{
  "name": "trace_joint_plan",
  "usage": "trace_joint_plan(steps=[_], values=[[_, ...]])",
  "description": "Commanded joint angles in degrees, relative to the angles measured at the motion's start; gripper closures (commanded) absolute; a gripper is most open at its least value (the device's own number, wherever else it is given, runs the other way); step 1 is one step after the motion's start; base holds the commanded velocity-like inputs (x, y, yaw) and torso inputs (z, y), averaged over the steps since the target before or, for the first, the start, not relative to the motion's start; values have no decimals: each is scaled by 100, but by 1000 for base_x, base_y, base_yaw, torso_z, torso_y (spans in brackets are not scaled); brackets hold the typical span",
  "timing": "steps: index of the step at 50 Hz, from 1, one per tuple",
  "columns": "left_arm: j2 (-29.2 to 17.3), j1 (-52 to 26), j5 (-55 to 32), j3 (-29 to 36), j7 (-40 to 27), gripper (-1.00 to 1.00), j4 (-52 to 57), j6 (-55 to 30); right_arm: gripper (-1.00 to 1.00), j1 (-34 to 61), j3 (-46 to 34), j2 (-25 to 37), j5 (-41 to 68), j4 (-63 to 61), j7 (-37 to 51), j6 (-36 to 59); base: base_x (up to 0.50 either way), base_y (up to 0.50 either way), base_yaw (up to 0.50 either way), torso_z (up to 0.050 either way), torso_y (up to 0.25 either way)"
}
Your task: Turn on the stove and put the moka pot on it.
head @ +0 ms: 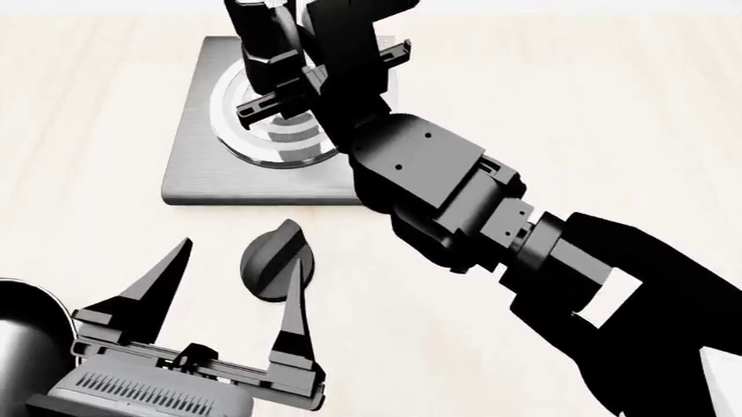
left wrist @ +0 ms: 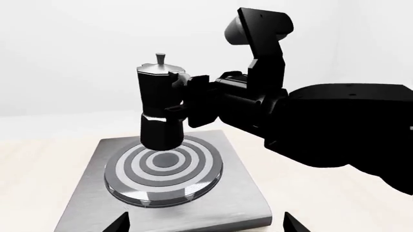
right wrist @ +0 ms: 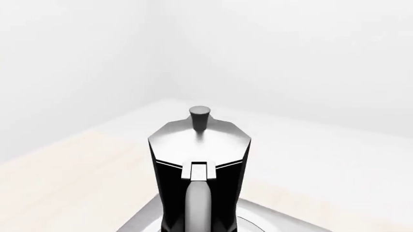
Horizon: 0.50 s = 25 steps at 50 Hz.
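The right end effector (left wrist: 190,99) is clamped on the handle of the upright moka pot (left wrist: 159,107), holding it over the stove (left wrist: 164,166) rings for placement, while the left end effector (head: 232,300) gapes empty beside the knob (head: 274,258), nearer the robot than the stove.

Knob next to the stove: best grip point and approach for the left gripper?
Grip the raised ridge across the knob, from straight above. The knob is a low flat disc, so its rim gives little to pinch; the ridge is probably the only real purchase. Turn the left gripper so its fingers close on the ridge's two long faces. It is already open beside the knob.
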Motion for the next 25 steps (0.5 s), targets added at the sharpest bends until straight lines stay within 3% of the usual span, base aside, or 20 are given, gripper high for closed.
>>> trace_joint_plan(steps=[1, 25], values=[[6, -18, 6, 26, -9, -100, 3, -12, 100, -9, 59, -34, -262, -67, -24, 8, 0, 0, 0, 0, 0], [-49, -40, -44, 16, -69, -100, 82, -6, 100, -169, -28, -70, -293, 16, -37, 15, 0, 0, 0, 0, 1]])
